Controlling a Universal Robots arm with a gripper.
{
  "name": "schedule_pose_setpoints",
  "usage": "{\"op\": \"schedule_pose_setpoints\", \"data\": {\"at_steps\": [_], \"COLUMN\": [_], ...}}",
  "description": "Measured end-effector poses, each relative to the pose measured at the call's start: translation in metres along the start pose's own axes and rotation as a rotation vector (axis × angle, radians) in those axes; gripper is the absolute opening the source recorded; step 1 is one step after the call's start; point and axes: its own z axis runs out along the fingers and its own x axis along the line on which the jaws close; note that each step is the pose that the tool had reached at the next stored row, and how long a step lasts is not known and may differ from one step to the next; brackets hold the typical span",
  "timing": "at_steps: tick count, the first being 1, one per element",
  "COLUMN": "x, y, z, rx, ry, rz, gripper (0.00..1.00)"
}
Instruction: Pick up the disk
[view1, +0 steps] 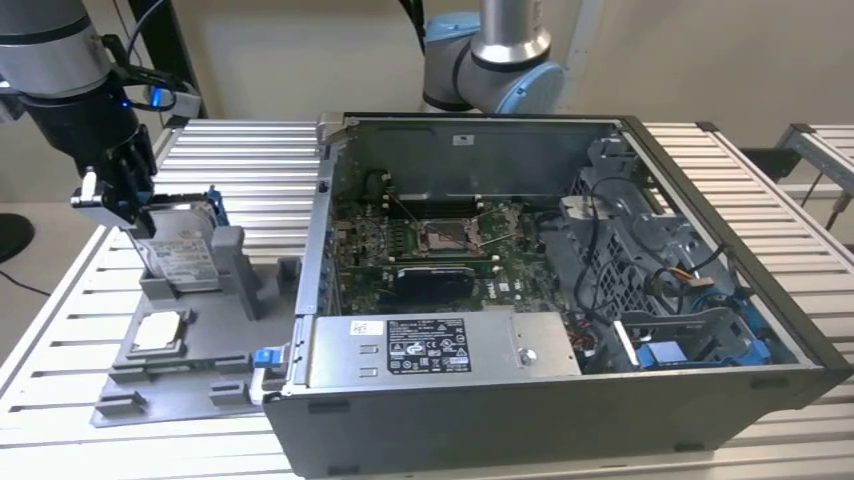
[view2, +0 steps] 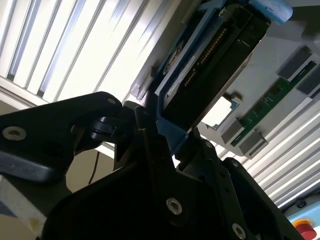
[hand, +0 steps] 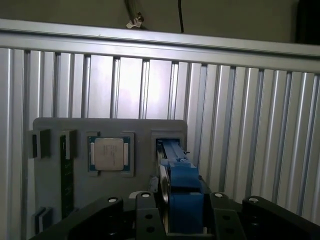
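At the exterior view's left, your gripper (view1: 131, 212) clamps the top edge of the disk (view1: 183, 258), upright in its grey holder (view1: 200, 352); grasp apparently made, freeing it calls for a straight upward pull.

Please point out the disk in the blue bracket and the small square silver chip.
silver-grey metal disk in blue plastic bracket (view1: 183, 255), exterior view, on its white label.
small square silver chip (hand: 111, 154), first wrist view, on its metal top.
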Motion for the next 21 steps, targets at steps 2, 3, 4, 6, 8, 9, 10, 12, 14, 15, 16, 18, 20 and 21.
{"op": "schedule_pose_setpoints", "data": {"at_steps": [2,3,4,6,8,9,10,12,14,15,16,18,20,21], "x": [-0.0001,-0.0001,-0.0001,0.0,0.0,0.0,0.0,0.0,0.0001,0.0001,0.0001,0.0,0.0,0.0], "y": [0.0,0.0,0.0,0.0,0.0,0.0,0.0,0.0,0.0,0.0,0.0,0.0,0.0,0.0], "z": [0.0,0.0,0.0,0.0,0.0,0.0,0.0001,0.0001,0.0001,0.0001,0.0,0.0,0.0,0.0], "rx": [0.0004,0.0004,0.0004,0.0004,0.0004,0.0004,0.0005,0.0001,-0.0004,-0.0005,-0.0006,-0.0007,-0.0007,-0.0007], "ry": [-0.0065,-0.0066,-0.0066,-0.0067,-0.0067,-0.0067,-0.0068,-0.0002,0.0094,0.0099,0.0103,0.011,0.0118,0.0119], "rz": [0.0,0.0,0.0,0.0,0.0,0.0,0.0,0.0,0.0,0.0,0.0,0.0,0.0,0.0], "gripper": [0.0,0.0,0.0,0.0,0.0,0.0,0.0,0.0,0.0,0.0,0.0,0.0,0.0,0.0]}}
